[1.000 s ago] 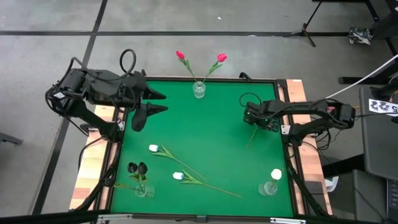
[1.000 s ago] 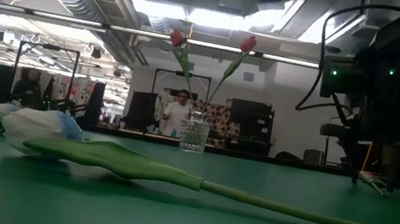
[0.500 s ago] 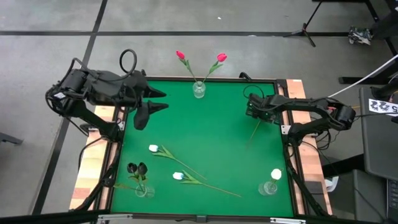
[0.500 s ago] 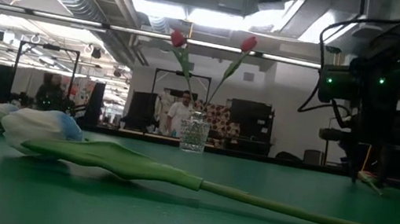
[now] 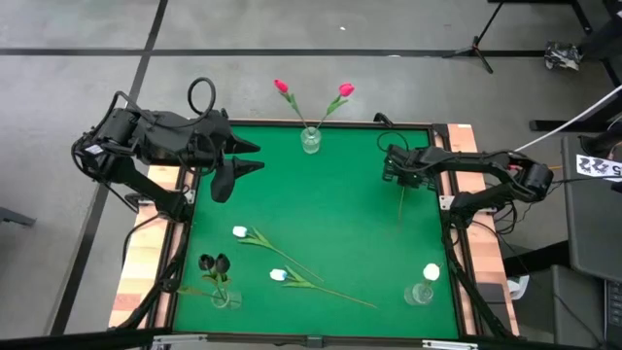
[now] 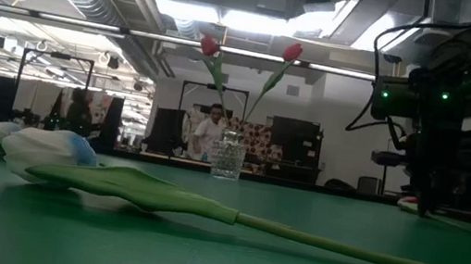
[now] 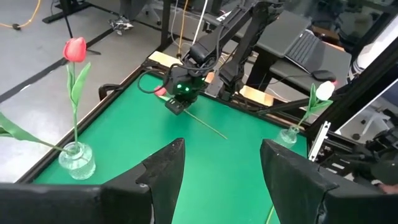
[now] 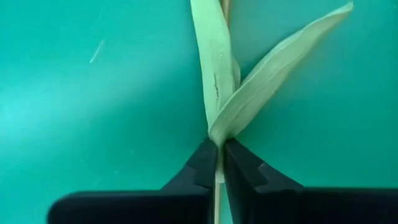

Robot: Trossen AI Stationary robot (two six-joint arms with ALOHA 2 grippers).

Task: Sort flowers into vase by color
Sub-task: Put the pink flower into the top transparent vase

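1. R gripper, far-right part of the green table: fingers pinched nearly together on a flower stem, right where two leaves fork. The stem trails from the jaws toward the near edge.
2. L gripper hovers over the far-left corner, jaws apart, holding nothing; it looks across at the R arm.
3. Judgement: step = lift this flower & carry to the vase matching its head. Lift slow & straight up, since the stem is thin and could slip or swing.
4. The reddish head sits just behind the R gripper, so I'd guess the far vase with two red tulips, just L of the gripper along the far edge.
5. Other vases: white-flower vase at near-right, dark-flower vase at near-left. Two white tulips lie loose, well apart from the gripper, near-left.
6. Hard to see: head mostly hidden by the gripper from above; the R wrist cam cuts it off entirely. Grip firmness can't be judged.
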